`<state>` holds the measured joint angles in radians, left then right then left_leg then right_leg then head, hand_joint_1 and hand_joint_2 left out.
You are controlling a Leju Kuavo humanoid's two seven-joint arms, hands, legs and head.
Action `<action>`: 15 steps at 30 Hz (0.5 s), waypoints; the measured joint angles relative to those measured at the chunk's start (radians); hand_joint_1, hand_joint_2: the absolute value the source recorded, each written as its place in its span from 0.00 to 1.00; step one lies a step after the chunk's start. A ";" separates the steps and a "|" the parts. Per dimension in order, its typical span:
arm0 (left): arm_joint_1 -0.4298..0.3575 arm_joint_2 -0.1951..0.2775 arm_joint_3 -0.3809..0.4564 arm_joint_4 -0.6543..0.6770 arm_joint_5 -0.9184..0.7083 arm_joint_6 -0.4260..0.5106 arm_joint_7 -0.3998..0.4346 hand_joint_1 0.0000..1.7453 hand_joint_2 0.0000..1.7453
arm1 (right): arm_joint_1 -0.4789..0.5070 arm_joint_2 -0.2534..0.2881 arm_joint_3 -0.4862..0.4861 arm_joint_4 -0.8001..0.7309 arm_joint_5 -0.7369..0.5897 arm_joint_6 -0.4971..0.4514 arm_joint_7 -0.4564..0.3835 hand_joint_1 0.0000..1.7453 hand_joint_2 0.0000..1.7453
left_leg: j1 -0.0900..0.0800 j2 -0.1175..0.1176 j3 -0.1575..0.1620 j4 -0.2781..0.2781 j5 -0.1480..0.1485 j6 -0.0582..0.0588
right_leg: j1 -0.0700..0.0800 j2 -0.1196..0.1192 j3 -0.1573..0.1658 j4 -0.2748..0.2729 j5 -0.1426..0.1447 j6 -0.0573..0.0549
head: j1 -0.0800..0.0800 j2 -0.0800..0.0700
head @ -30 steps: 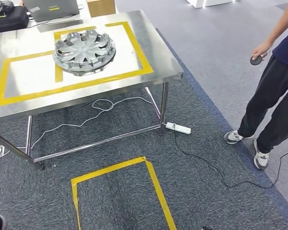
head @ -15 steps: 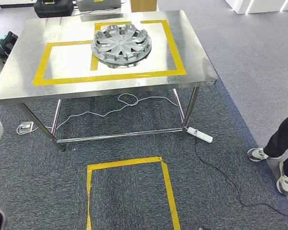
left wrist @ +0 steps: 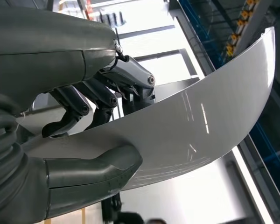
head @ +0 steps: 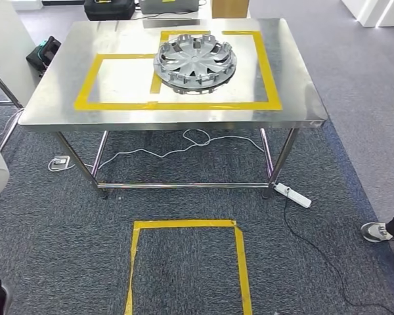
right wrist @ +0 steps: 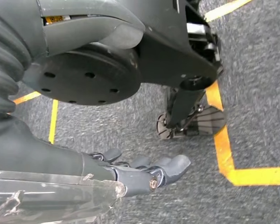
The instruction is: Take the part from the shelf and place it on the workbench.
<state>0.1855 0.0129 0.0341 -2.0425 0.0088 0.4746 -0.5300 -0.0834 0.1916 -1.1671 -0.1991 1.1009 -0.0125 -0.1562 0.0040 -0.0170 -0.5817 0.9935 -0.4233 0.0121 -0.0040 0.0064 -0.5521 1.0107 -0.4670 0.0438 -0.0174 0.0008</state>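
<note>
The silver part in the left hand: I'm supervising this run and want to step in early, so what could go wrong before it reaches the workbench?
The left hand holds the curved silver part only near one end, so its long free end may swing or slip. The hubcap already sits inside the yellow tape on the workbench; a careless placement could knock it. The power strip and its cable lie on the carpet near the table leg, a trip risk.

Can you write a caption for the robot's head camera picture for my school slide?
A silver hubcap rests on a steel workbench marked with yellow tape.
</note>
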 joint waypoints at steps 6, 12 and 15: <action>-0.009 0.006 -0.006 0.002 0.000 -0.007 0.000 1.00 1.00 | 0.000 0.002 -0.001 0.000 -0.001 -0.003 -0.005 0.00 1.00 | 0.003 0.002 0.001 -0.016 0.012 -0.005 | 0.006 0.004 -0.005 0.000 0.005 -0.012 | 0.000 0.000; -0.010 0.007 -0.006 0.005 -0.001 -0.014 -0.003 1.00 1.00 | -0.001 0.002 -0.001 0.000 0.001 -0.005 -0.005 0.00 1.00 | 0.007 0.002 0.000 -0.019 0.015 -0.031 | 0.011 0.003 -0.007 0.002 0.006 -0.020 | 0.000 0.000; -0.009 0.012 -0.007 0.005 -0.010 -0.024 -0.012 1.00 1.00 | -0.001 0.002 -0.001 0.000 0.009 -0.007 -0.002 0.00 1.00 | 0.007 0.002 0.000 -0.019 0.015 -0.032 | 0.010 0.002 -0.007 0.001 0.006 -0.021 | 0.001 0.000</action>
<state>0.1766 0.0246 0.0276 -2.0371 -0.0017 0.4509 -0.5418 -0.0841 0.1934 -1.1682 -0.1991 1.1101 -0.0199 -0.1582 0.0105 -0.0149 -0.5821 0.9745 -0.4081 -0.0203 0.0058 0.0087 -0.5588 1.0118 -0.4611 0.0232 -0.0168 0.0008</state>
